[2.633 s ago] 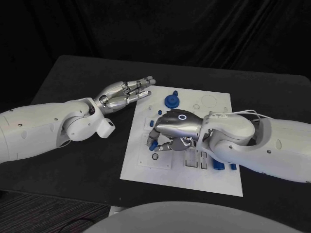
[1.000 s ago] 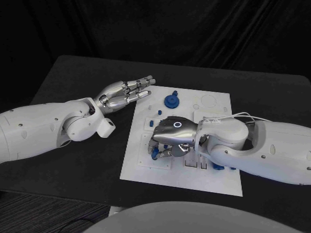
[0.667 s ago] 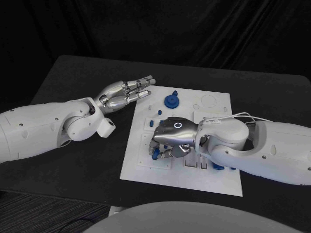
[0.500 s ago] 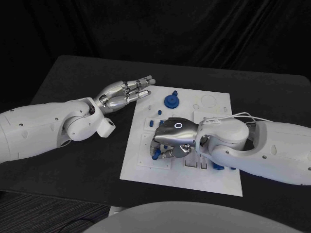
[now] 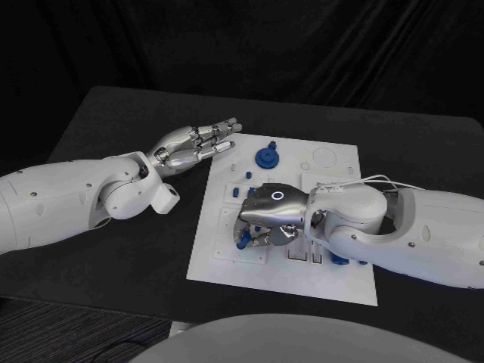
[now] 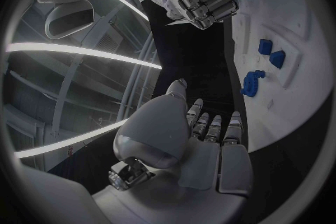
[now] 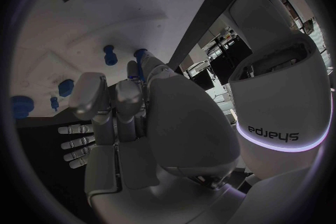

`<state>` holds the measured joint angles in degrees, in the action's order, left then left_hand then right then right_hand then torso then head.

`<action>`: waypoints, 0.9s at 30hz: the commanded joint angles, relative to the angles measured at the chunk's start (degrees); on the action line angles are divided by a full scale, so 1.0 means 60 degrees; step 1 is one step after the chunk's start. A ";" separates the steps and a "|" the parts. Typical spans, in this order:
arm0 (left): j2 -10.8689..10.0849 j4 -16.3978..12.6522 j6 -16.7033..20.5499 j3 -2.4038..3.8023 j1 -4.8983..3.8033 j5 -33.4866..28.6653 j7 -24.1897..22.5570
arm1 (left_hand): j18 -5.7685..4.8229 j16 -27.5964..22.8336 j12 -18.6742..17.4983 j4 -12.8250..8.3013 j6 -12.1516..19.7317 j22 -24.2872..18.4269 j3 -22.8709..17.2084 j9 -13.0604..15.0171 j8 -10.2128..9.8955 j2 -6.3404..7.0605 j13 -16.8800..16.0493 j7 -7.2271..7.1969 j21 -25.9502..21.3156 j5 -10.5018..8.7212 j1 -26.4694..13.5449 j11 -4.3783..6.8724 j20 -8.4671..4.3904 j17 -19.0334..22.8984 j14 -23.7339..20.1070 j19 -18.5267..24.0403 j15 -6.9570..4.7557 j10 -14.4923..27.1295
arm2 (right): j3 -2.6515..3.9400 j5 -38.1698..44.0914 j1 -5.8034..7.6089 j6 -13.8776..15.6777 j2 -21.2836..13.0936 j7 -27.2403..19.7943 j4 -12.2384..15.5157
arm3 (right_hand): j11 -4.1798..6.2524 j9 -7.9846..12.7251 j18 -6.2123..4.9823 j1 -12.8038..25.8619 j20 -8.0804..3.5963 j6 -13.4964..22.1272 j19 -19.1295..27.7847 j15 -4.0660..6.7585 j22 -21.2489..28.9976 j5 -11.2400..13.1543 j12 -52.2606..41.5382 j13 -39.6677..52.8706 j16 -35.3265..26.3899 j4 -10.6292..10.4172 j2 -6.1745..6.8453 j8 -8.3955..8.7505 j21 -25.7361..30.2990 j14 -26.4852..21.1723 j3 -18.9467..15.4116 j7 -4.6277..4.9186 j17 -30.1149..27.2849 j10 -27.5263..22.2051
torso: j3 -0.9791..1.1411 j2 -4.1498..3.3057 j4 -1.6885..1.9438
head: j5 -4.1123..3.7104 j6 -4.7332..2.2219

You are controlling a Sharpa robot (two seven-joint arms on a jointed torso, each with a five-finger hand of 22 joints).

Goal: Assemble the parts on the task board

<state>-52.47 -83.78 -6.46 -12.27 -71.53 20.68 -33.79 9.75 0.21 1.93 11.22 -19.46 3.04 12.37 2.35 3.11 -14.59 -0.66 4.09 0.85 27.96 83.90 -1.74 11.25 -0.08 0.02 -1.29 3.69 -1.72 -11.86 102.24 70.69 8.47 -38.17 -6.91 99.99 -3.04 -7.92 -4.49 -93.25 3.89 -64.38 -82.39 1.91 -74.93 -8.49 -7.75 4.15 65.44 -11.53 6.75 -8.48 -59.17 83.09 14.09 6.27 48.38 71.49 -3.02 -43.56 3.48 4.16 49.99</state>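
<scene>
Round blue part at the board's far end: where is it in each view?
Head view: round blue part on the task board, beside the left hand's fingers.
Left wrist view: the part just beyond those fingers.
Right wrist view: the part on the board near the left hand.
Shared landmark: the left hand.

My right hand (image 5: 269,215) and arm cover task board (image 5: 330,283) middle and right side. Left hand (image 5: 193,144) hovers off board's far-left corner, over bare bench (image 5: 122,113). Blue gear part (image 5: 266,156) stands near far edge; far-right corner of board free.
</scene>
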 commanded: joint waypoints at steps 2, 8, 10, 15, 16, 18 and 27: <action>0.0016 0.0005 -0.0106 0.0007 0.0022 -0.0014 -0.0096 | 0.0107 -0.0034 0.0041 -0.0021 -0.0075 0.0005 -0.0047 0.0013 0.0037 -0.0023 -0.0015 0.0016 -0.0002 0.0039 0.0093 -0.0073 -0.0044 0.0013 -0.0004 0.0024 -0.0012 -0.0012 | -0.0003 0.0086 -0.0042 -0.0032 0.0011 0.0219 -0.0019 | -0.0002 0.0040 -0.0192 0.0080 0.0039 0.0242 0.0126 -0.0044 -0.1233 -0.0038 0.0026 0.0023 -0.0062 -0.0024 0.0080 0.0154 0.0167 -0.0114 0.0087 0.0108 -0.0050 -0.0010 | -0.0001 0.0000 0.0000 | -0.0014 0.0001; 0.0021 0.0008 -0.0137 0.0007 0.0024 -0.0014 -0.0087 | 0.0107 -0.0034 0.0041 -0.0017 -0.0079 0.0009 -0.0049 0.0013 0.0039 -0.0031 -0.0015 0.0019 -0.0001 0.0036 0.0091 -0.0073 -0.0039 0.0013 -0.0004 0.0022 0.0019 -0.0011 | -0.0003 0.0086 -0.0144 0.0119 0.0101 0.0146 -0.0067 | -0.0056 0.0083 -0.0203 0.0258 0.0086 0.0467 0.0171 -0.0095 -0.1216 0.0053 -0.0012 0.0060 -0.0069 -0.0088 0.0148 0.0303 0.0261 -0.0162 0.0090 0.0177 -0.0073 -0.0079 | -0.0001 0.0000 0.0001 | 0.0007 0.0001; 0.0014 0.0005 -0.0140 0.0007 0.0025 -0.0014 -0.0084 | 0.0107 -0.0034 0.0041 -0.0017 -0.0079 0.0009 -0.0049 0.0013 0.0039 -0.0031 -0.0015 0.0019 -0.0001 0.0036 0.0091 -0.0073 -0.0039 0.0013 -0.0004 0.0022 0.0019 -0.0011 | -0.0003 0.0086 -0.0171 0.0162 0.0130 0.0129 -0.0093 | -0.0061 0.0089 -0.0205 0.0330 0.0095 0.0499 0.0174 -0.0101 -0.1216 0.0119 -0.0033 0.0074 -0.0061 -0.0122 0.0167 0.0329 0.0267 -0.0167 0.0081 0.0183 -0.0069 -0.0086 | -0.0001 -0.0002 0.0003 | 0.0004 0.0001; -0.0006 0.0001 -0.0134 0.0007 0.0025 -0.0014 -0.0074 | 0.0106 -0.0034 0.0042 -0.0016 -0.0079 0.0013 -0.0050 0.0013 0.0040 -0.0034 -0.0016 0.0021 0.0000 0.0036 0.0090 -0.0074 -0.0036 0.0013 -0.0004 0.0020 0.0032 -0.0012 | -0.0003 0.0086 -0.0205 0.0328 0.0164 0.0085 -0.0153 | -0.0087 0.0128 -0.0213 0.0609 0.0133 0.0663 0.0191 -0.0139 -0.1206 0.0501 -0.0063 0.0102 -0.0051 -0.0284 0.0218 0.0443 0.0323 -0.0191 0.0024 0.0208 -0.0076 -0.0191 | -0.0001 -0.0001 0.0003 | 0.0008 0.0001; -0.0008 0.0003 -0.0139 0.0007 0.0025 -0.0014 -0.0069 | 0.0106 -0.0034 0.0042 -0.0016 -0.0079 0.0013 -0.0050 0.0013 0.0040 -0.0034 -0.0016 0.0021 0.0000 0.0036 0.0090 -0.0074 -0.0036 0.0013 -0.0004 0.0020 0.0032 -0.0012 | -0.0003 0.0086 -0.0207 0.0354 0.0165 0.0072 -0.0161 | -0.0102 0.0139 -0.0214 0.0716 0.0143 0.0706 0.0194 -0.0146 -0.1204 0.0625 -0.0067 0.0107 -0.0048 -0.0351 0.0236 0.0472 0.0335 -0.0196 -0.0014 0.0215 -0.0078 -0.0221 | -0.0001 -0.0001 0.0003 | 0.0010 0.0001; -0.0011 0.0006 -0.0149 0.0007 0.0025 -0.0014 -0.0060 | 0.0106 -0.0034 0.0046 -0.0014 -0.0101 0.0017 -0.0051 0.0016 0.0045 -0.0036 -0.0017 0.0023 0.0001 0.0036 0.0089 -0.0077 -0.0033 0.0013 -0.0004 0.0018 0.0044 -0.0016 | -0.0003 0.0086 -0.0210 0.0402 0.0164 0.0049 -0.0169 | -0.0123 0.0191 -0.0229 0.1125 0.0171 0.0890 0.0220 -0.0173 -0.1184 0.0873 -0.0060 0.0120 -0.0046 -0.0576 0.0330 0.0583 0.0425 -0.0222 -0.0199 0.0230 -0.0093 -0.0392 | -0.0003 0.0000 0.0005 | 0.0014 0.0001; -0.0022 0.0019 -0.0179 0.0007 0.0025 -0.0014 -0.0023 | 0.0105 -0.0034 0.0058 -0.0007 -0.0152 0.0009 -0.0054 0.0023 0.0060 -0.0047 -0.0021 0.0044 -0.0001 0.0037 0.0085 -0.0106 -0.0026 0.0013 -0.0004 0.0020 0.0055 -0.0027 | -0.0003 0.0086 -0.0215 0.0760 -0.0007 -0.0033 -0.0151 | -0.0430 0.0598 -0.0353 0.1623 0.0331 0.2403 0.0576 -0.0320 -0.1002 0.0916 0.0228 0.0034 -0.0293 -0.0680 0.0502 0.0812 0.1297 -0.0649 -0.0993 -0.0213 -0.0534 -0.2324 | 0.0000 0.0000 -0.0002 | 0.0000 0.0001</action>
<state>-52.60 -83.65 -6.66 -12.27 -71.51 20.68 -33.47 9.75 0.21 1.93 11.22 -20.08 3.05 12.37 2.40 3.11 -14.59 -0.71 4.30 0.85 27.96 83.90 -1.94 11.25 -0.05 0.02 -1.29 3.69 -1.92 -11.89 102.37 69.53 10.49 -38.00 -7.12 98.93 -5.50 -4.46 -5.96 -83.88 5.95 -50.49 -79.32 0.01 -74.92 -3.05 -6.59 4.43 63.89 -15.56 9.89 -3.70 -51.80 79.51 8.47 5.12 45.36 58.46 -3.03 -43.56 3.49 4.19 49.99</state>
